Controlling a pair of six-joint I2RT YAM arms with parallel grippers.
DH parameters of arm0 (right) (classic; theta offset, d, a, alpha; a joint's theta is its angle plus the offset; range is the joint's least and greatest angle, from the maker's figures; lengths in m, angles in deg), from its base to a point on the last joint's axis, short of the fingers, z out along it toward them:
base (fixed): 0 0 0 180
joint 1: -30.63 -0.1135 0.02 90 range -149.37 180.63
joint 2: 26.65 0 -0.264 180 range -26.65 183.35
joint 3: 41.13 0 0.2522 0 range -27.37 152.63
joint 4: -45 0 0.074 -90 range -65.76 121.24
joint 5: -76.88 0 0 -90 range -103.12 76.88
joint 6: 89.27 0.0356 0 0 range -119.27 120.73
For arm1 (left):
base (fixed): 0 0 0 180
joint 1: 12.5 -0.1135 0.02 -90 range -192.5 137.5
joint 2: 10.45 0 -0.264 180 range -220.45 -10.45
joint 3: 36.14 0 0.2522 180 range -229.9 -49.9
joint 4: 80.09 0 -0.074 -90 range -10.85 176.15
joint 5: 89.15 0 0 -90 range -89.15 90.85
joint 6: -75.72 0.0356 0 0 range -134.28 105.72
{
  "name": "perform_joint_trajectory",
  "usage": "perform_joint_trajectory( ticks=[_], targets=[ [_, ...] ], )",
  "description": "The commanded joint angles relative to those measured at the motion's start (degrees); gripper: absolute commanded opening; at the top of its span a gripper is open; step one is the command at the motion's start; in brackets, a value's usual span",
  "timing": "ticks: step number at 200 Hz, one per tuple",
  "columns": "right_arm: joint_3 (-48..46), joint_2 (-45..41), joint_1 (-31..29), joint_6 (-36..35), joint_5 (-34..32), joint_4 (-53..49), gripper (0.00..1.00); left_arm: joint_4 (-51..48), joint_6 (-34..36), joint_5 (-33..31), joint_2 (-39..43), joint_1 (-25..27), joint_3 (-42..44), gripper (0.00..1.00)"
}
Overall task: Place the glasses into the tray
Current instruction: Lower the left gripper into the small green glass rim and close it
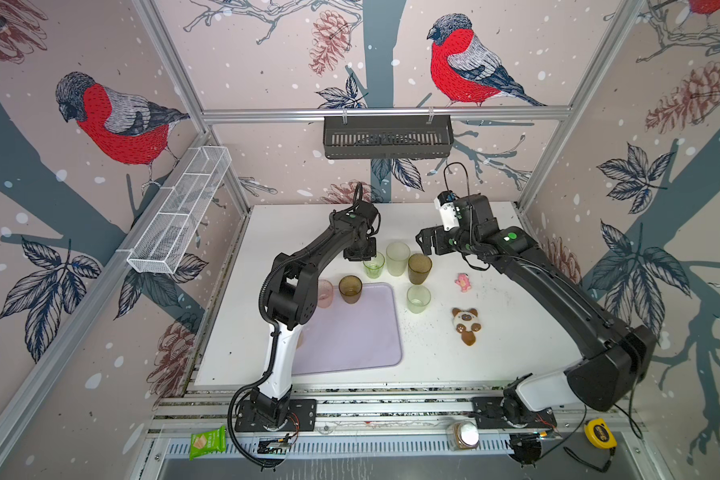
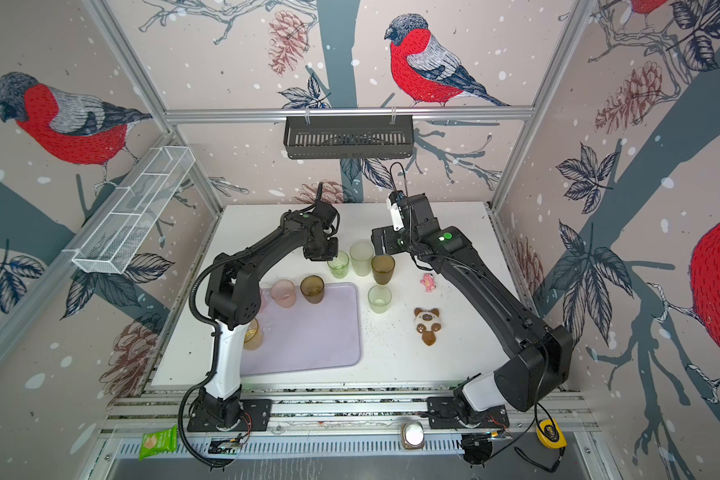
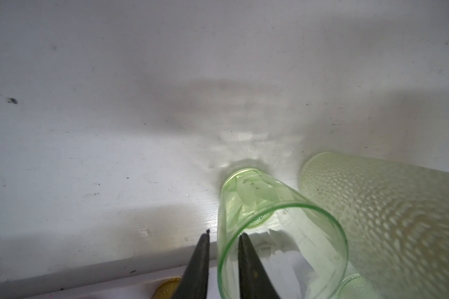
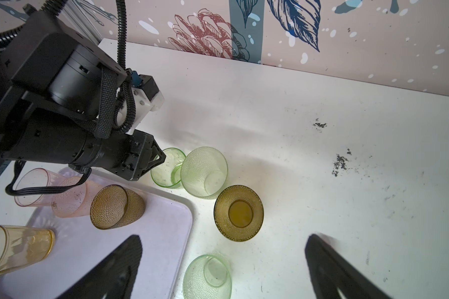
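My left gripper [image 3: 224,233] stands over a small green glass [image 3: 270,220] [image 1: 374,264]. One finger is inside its rim and one outside, with slim gaps to the wall. A taller frosted glass [image 1: 398,258] touches it, with a brown glass [image 1: 419,268] and another green glass [image 1: 418,298] close by on the table. On the lavender tray [image 1: 358,340] stand a brown glass [image 1: 350,289], a pink glass [image 2: 282,293] and an amber glass [image 2: 252,332]. A second pink glass [image 4: 31,186] stands at the tray's far corner. My right gripper [image 4: 224,236] hovers open above the table glasses.
A small pink toy [image 1: 461,281] and a panda plush [image 1: 466,324] lie on the table right of the glasses. A black slotted basket [image 1: 387,137] hangs on the back wall and a white wire basket [image 1: 179,212] on the left wall.
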Motion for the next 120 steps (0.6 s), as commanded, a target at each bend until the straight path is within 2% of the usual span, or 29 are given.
perform_joint_trajectory(
  ticks=[1,120],
  targets=[
    [-0.11,-0.24,-0.02,0.34,0.17,1.33,1.0,-0.59,0.64,-0.99,-0.05,0.11,-0.33,0.22],
    [0.17,-0.08,-0.01,0.09,0.17,1.34,1.0,-0.68,0.57,-1.21,-0.13,0.07,-0.32,0.17]
  ],
)
